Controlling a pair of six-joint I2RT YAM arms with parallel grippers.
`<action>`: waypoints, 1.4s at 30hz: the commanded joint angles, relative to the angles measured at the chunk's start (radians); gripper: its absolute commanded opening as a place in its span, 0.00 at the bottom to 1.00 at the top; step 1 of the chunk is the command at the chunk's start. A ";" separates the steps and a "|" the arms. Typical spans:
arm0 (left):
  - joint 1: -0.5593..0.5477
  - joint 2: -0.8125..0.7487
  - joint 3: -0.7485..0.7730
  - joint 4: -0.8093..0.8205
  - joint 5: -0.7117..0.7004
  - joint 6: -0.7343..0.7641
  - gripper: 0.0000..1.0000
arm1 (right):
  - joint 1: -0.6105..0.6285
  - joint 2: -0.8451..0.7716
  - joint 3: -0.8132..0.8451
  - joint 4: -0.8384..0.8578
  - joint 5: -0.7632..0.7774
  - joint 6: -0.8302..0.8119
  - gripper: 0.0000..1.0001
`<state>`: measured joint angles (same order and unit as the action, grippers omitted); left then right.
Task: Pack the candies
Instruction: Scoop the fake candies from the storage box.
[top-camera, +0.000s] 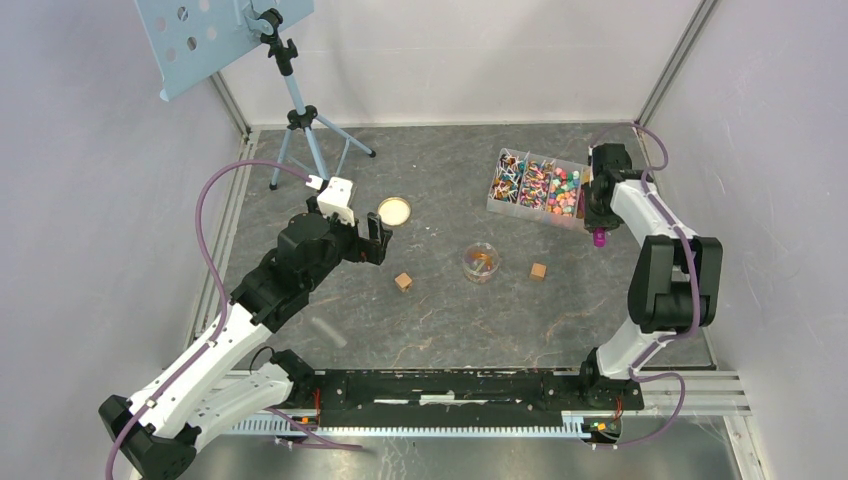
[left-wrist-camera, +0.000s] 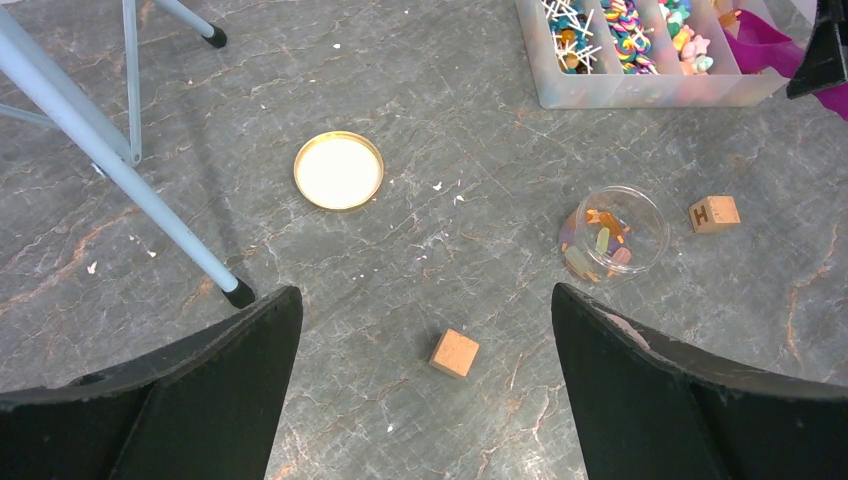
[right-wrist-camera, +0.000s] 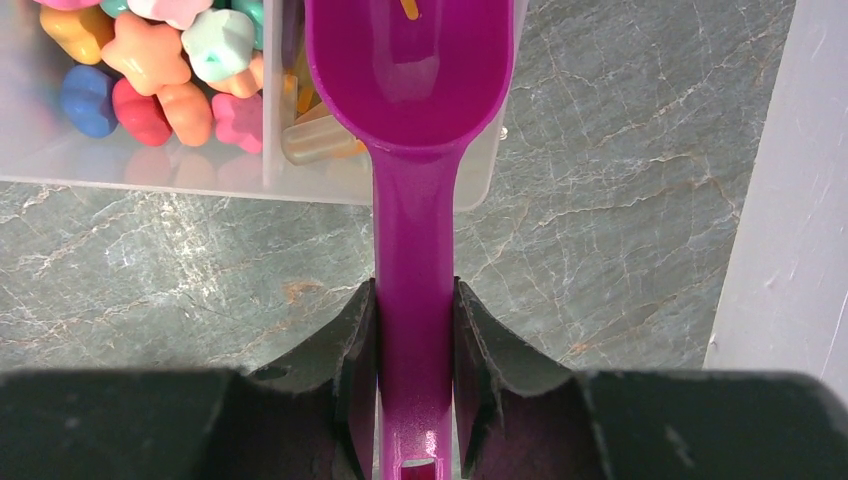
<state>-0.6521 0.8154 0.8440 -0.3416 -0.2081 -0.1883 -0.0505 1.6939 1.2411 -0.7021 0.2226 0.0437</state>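
The candies (top-camera: 541, 186) fill a clear compartment box (top-camera: 494, 196) at the back right; star-shaped ones (right-wrist-camera: 150, 60) show in the right wrist view. My right gripper (right-wrist-camera: 414, 310) is shut on the handle of a magenta scoop (right-wrist-camera: 412, 80). Its bowl lies over the box's end compartment, with one small orange piece in it. A clear jar (top-camera: 481, 262) stands mid-table with a few candies (left-wrist-camera: 603, 240) inside. My left gripper (left-wrist-camera: 425, 340) hangs open and empty left of the jar, above a wooden cube (left-wrist-camera: 455, 353).
A gold lid (top-camera: 394, 211) lies flat behind the left gripper. A second wooden cube (top-camera: 538, 271) sits right of the jar. A tripod (top-camera: 300, 125) with a perforated plate stands at the back left. The right wall is close to the box.
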 joint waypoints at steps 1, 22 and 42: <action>0.000 -0.015 -0.003 0.044 0.002 0.050 1.00 | -0.002 -0.049 -0.040 0.047 -0.014 -0.021 0.00; -0.001 -0.020 -0.008 0.048 0.014 0.049 1.00 | -0.002 -0.270 -0.290 0.256 -0.009 -0.126 0.00; 0.000 -0.031 -0.012 0.051 0.018 0.053 1.00 | -0.002 -0.450 -0.341 0.318 -0.042 -0.162 0.00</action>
<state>-0.6521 0.8036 0.8307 -0.3397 -0.2012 -0.1879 -0.0505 1.3094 0.9009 -0.4347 0.2089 -0.0978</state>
